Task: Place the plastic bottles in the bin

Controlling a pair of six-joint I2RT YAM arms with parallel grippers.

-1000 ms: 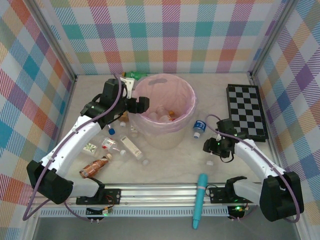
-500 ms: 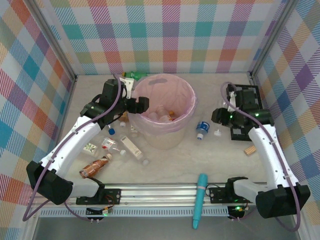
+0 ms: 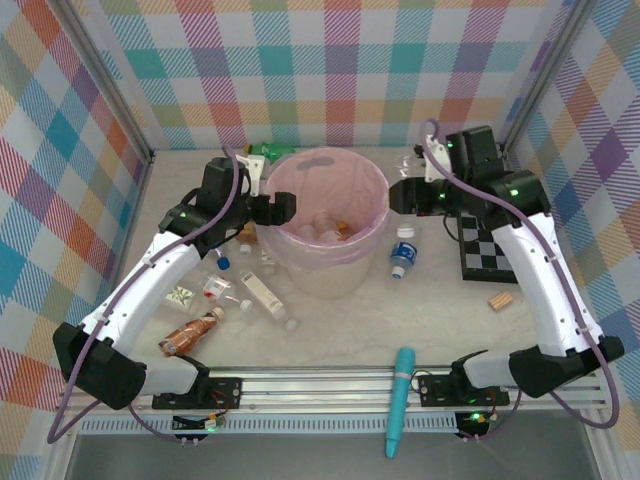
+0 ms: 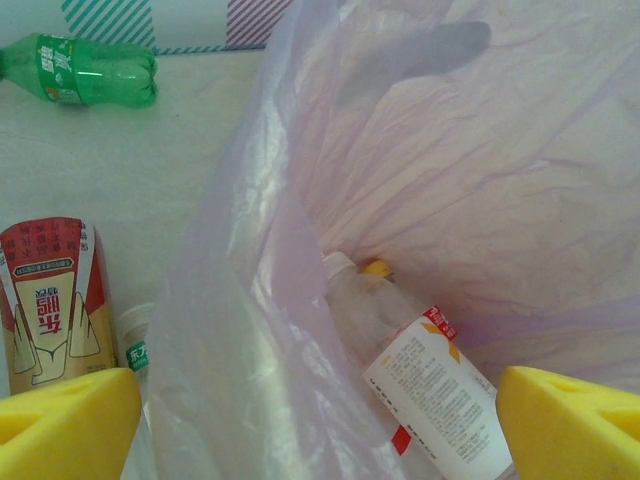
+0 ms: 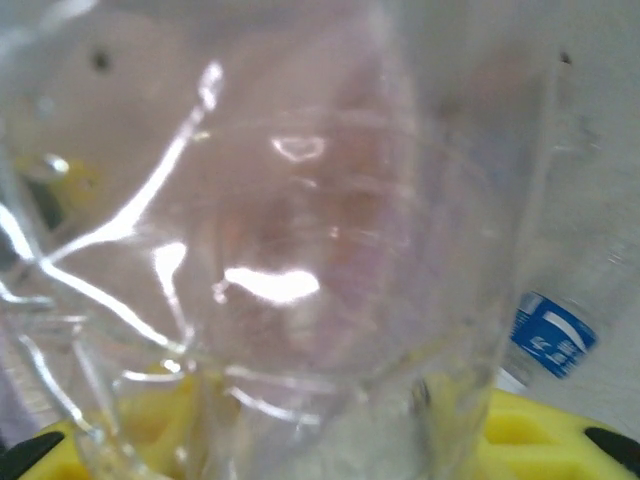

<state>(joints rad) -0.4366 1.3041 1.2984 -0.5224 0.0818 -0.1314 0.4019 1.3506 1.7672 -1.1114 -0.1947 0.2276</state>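
**Bin** [image 3: 322, 276]: round pale bucket lined with a pink bag [image 4: 250, 300], near the middle of the table. The mouth is open, and several bottles lie inside, among them a white-labelled bottle [image 4: 432, 386].

**Left gripper** [image 3: 281, 208]: at the bin's left rim. Its yellow fingertips [image 4: 65, 425] are spread wide, one on each side of the bag's edge, with nothing gripped.

**Right gripper** [image 3: 398, 195]: at the bin's right rim, clamped on a clear bottle [image 5: 300, 250].

**Bottles outside the bin:**
- green bottle [image 3: 264, 150], behind the bin by the back wall
- red-labelled bottle [image 4: 50, 300], just left of the bin
- copper-brown bottle [image 3: 190, 333], left-front of the bin and well apart from it, with a few clear bottles between
- blue-labelled bottle [image 3: 402, 258], just right of the bin

**Other items:**
- checkered board [image 3: 490, 245], right of the bin, partly under the right arm
- teal tube [image 3: 401, 400], in front of the bin at the near rail

**Open room:** bare tabletop in front of the bin, reaching to the teal tube.
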